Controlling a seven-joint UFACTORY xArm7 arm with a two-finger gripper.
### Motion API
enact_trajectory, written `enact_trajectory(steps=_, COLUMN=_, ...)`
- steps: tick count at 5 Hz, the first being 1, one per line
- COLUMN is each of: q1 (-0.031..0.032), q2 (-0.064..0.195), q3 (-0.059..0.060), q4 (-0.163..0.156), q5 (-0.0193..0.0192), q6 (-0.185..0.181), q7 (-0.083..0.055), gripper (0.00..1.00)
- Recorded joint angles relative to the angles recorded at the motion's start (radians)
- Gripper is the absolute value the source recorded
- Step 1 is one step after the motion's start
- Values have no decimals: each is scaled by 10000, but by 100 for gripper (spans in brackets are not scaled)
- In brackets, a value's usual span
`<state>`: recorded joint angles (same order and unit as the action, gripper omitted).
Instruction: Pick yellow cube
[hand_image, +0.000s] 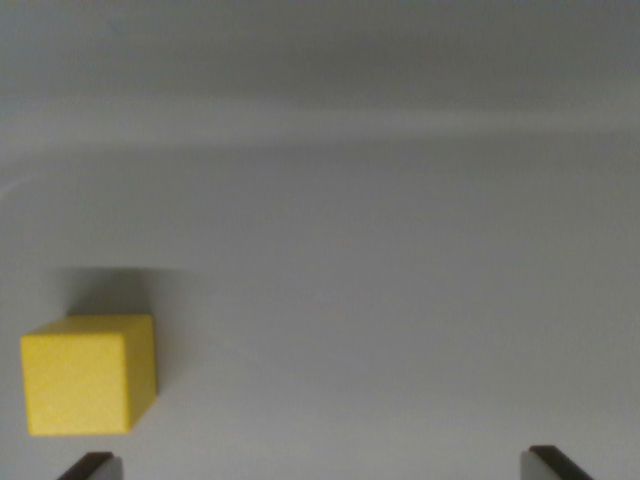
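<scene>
Yellow cube (88, 374) on grey surface (400, 300), above hand's (320, 468) left fingertip (92, 466).

Surface (400, 330): plain, matte, pale grey, unmarked. Light: soft, diffuse, casting faint shading. Upper area: a lighter band crosses the view, possibly a wall edge; too blurred to tell.

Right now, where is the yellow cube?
In the wrist view, the yellow cube sits low on the left on the grey surface, just above the claw's left fingertip, untouched.
</scene>
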<state>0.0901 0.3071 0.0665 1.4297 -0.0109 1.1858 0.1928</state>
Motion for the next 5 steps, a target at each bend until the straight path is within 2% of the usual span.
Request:
enact_trajectory(steps=1, q1=135, q2=323, q3=98, q4=-138, q5=-23, q6=-473, q7=173, gripper=0)
enact_trajectory(steps=2, q1=135, q2=323, q3=98, q4=-138, q5=-23, q6=-473, q7=173, gripper=0)
enact_trajectory(steps=3, q1=268, q2=643, q3=195, q4=-275, q5=-46, q6=-942, q7=345, gripper=0)
enact_trajectory(steps=4, q1=268, q2=643, q3=195, q4=-275, q5=-46, q6=-942, q7=345, gripper=0)
enact_trajectory(steps=5, q1=397, q2=953, q3=289, q4=-408, q5=-69, q6=-1396, q7=512, gripper=0)
